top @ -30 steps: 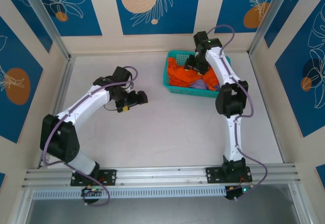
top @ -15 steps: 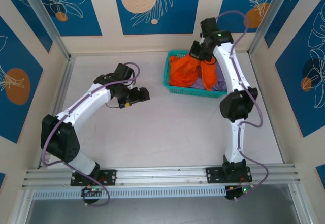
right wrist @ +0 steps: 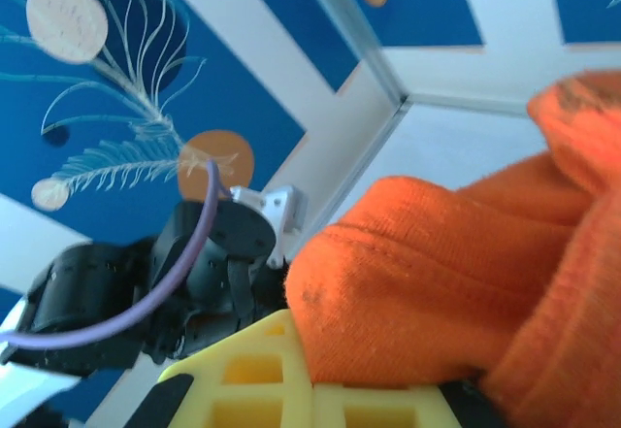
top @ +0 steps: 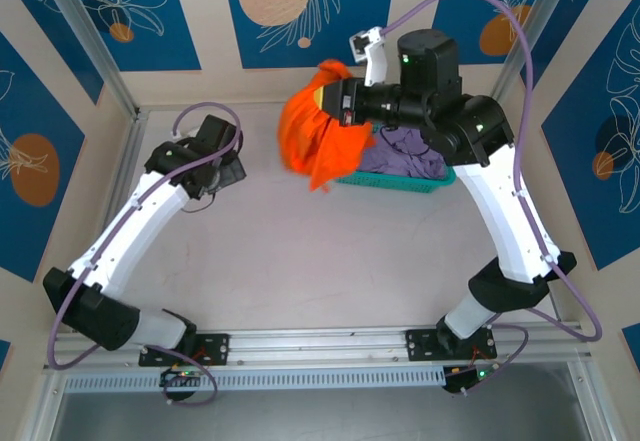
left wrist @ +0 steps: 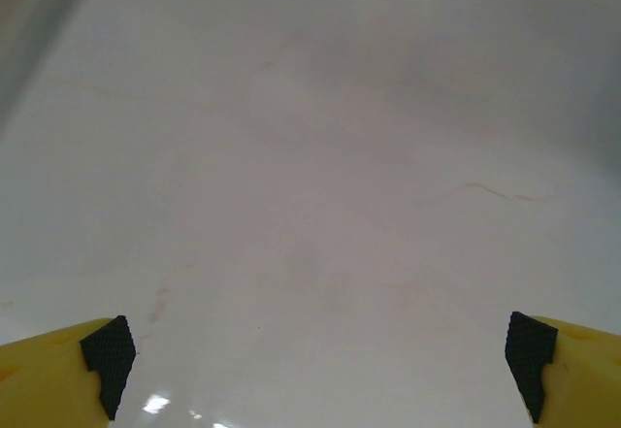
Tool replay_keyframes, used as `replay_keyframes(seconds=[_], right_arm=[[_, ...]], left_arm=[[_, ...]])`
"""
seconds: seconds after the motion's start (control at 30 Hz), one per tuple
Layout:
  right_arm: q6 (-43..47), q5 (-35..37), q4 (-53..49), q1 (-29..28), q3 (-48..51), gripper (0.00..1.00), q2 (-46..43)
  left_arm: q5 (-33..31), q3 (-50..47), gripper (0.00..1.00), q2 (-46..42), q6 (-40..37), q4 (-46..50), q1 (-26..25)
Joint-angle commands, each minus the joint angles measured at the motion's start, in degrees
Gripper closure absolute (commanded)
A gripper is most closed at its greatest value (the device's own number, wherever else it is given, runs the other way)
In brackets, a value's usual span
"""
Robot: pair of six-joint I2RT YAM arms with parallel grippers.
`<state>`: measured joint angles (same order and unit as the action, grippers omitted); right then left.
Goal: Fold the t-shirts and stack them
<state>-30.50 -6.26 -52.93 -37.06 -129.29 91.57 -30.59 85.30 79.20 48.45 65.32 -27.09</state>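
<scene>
Pale table (top: 330, 261) (teal basket (top: 400, 180) atop)

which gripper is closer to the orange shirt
Right. The right gripper is shut on the orange t-shirt, holding it up; the left gripper is open over the table, well to its left.

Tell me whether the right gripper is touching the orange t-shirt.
Touching. In the right wrist view the orange t-shirt presses against a yellow finger; from above, it hangs from the right gripper.

Two shirts in all: one orange shirt (top: 312, 133) and one purple shirt (top: 400, 149). One basket (top: 400, 183). Two arms, a left arm (top: 135, 226) and a right arm (top: 510, 216), each with one pair of jaws. One desk (top: 300, 261).
</scene>
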Motion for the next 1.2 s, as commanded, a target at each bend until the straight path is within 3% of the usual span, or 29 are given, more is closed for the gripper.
replay_keyframes(seconds=[0.0,0.03,0.1,0.13,0.17,0.27,0.47,0.67,0.77,0.93,1.1,1.17], right_arm=[[-2.1,-2.7,0.45,-0.9,8.39,1.0,2.51],[-2.84,-2.02,0.87,-1.14,11.13,0.99,2.83],[-4.25,1.69,-1.75,-1.1,14.38,0.52,5.39],[-4.57,4.23,-4.83,-0.87,14.04,0.43,7.44],[-4.88,6.75,-9.14,-0.38,12.55,0.37,10.5],[-6.99,9.3,-16.56,2.18,9.4,0.35,16.45],[-9.36,12.12,-10.82,4.32,10.26,0.34,22.7],[-6.87,22.82,-24.64,3.45,-13.4,0.35,43.93],[-3.95,26.08,-24.48,3.3,-18.04,0.38,49.53],[-1.06,27.31,-22.36,4.92,-14.79,0.49,50.97],[8.13,29.99,-17.82,5.94,-6.61,0.85,47.98],[13.49,28.83,-12.84,7.47,-0.24,0.91,44.64]], left_arm=[[-15.01,2.68,0.0,-1.08,4.21,9.91,0.96],[-16.13,2.97,0.0,-0.89,4.48,11.27,1.51],[-16.56,2.89,0.0,-0.39,5.12,13.94,3.31],[-16.3,2.35,0.0,-0.23,5.6,14.87,3.98],[-15.45,1.4,0.0,-0.27,6.08,15.62,4.61],[-10.54,-4.75,0.0,-1.78,4.91,12.98,5.32],[17.22,-19.26,0.01,-3.52,-4.63,-3.74,6.0],[31.74,-23.04,0.0,3.24,-12.67,-6.39,5.56],[36.22,-25.52,0.02,4.27,-13.13,-9.04,5.09],[37.44,-27.11,0.06,6.08,-13.2,-10.04,4.86],[36.78,-27.31,0.14,6.61,-14.13,-10.53,4.81],[37.86,-27.38,0.17,7.03,-14.21,-11.44,4.86]])
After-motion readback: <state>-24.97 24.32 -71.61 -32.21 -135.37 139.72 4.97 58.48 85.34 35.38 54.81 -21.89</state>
